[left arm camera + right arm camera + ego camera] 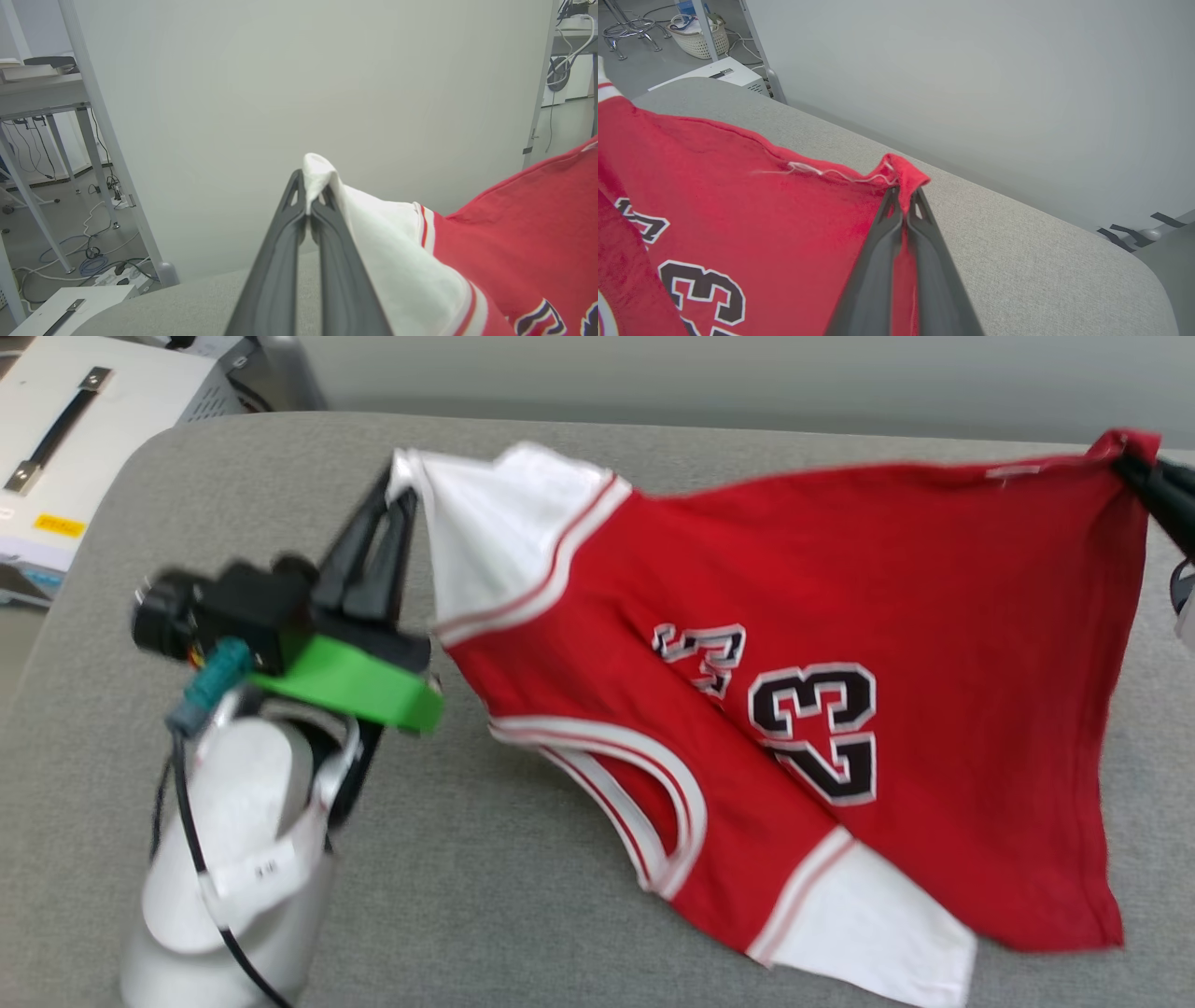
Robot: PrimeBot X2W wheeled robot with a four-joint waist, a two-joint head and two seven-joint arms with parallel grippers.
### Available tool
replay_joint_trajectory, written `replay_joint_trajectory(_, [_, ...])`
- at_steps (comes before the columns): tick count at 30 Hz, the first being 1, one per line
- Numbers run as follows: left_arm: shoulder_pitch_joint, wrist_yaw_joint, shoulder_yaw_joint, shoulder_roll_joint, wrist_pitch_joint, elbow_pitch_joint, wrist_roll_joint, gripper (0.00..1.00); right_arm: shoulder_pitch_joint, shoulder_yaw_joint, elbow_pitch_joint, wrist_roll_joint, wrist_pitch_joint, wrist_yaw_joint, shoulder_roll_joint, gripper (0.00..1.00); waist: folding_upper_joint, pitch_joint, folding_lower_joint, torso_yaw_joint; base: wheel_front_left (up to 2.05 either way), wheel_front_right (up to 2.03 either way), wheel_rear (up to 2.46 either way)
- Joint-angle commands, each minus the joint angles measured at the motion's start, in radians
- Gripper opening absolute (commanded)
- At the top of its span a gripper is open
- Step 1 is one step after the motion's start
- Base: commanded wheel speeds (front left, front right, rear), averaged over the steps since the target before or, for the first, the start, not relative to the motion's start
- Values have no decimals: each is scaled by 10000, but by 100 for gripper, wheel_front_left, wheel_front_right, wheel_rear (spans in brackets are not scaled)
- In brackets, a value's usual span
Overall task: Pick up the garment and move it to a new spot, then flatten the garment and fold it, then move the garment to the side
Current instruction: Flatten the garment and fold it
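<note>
The garment (812, 644) is a red T-shirt with white sleeves, striped trim and a dark "23" print, held up and stretched over the grey table (523, 915), its lower part drooping toward the surface. My left gripper (403, 493) is shut on the tip of one white sleeve (320, 172). At the far right edge of the head view my right gripper (1125, 455) is shut on a red hem corner (903, 175). The right wrist view shows the garment (752, 205) spreading left from that pinch.
A white case with a dark handle (65, 439) stands off the table's far left corner. Behind the table is a plain pale wall (299, 84). In the left wrist view, desk legs and floor cables (88, 224) lie beyond the table's left end.
</note>
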Motion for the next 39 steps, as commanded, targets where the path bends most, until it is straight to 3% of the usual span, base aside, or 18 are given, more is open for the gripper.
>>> replay_joint_trajectory(1, [-618,-21,-67,149,137,-152,-108,0,-199,-199,-127,-187,-163,-7,119,0,0,65,0,-309,0,0,0])
replay_joint_trajectory(10, [-4408,-28,-658,1040,955,-295,-407,0,-2059,-1390,-204,-1122,-504,-7,931,0,0,1467,0,-721,0,0,0])
replay_joint_trajectory(19, [-9211,-29,-1406,1587,1276,1315,-1201,0,-5623,-1961,806,-2342,-686,-7,1806,0,0,3174,0,-893,0,0,0])
replay_joint_trajectory(31, [-13885,-30,-2323,1718,801,4121,-1638,0,-10175,-1385,3546,-3572,-2150,-7,2484,0,0,4365,0,-1178,0,0,0])
replay_joint_trajectory(39, [-14461,-30,-3037,1765,117,5627,-2029,0,-10990,-533,5111,-3450,-3058,-7,3010,0,0,4608,0,-1242,0,0,0])
